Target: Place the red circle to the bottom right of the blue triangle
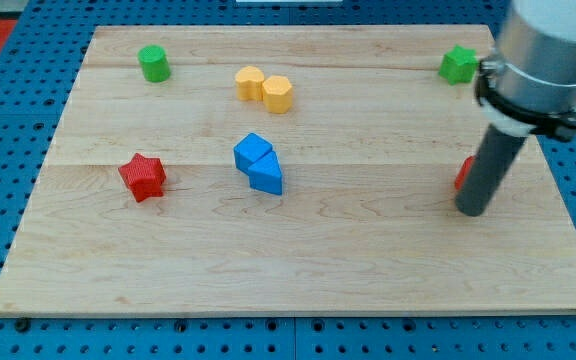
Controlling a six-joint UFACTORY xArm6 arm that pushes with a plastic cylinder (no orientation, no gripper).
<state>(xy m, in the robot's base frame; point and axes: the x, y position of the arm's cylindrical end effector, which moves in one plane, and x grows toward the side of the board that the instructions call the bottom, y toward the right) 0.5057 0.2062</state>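
The red circle (pixel 463 172) is at the view's right and shows only as a red sliver; the rod hides most of it. My tip (pixel 472 209) rests on the board, touching or just off the red circle's right and lower side. The blue triangle (pixel 266 177) lies near the board's middle, touching a blue cube-like block (pixel 252 151) on its upper left. The tip and the red circle are far to the right of the blue triangle.
A red star (pixel 142 176) lies at the left. A green cylinder (pixel 153 63) is at the top left. Two yellow blocks (pixel 250 82) (pixel 277 94) sit together at the top middle. A green star (pixel 457 64) is at the top right. The board's right edge (pixel 558 190) is close to the tip.
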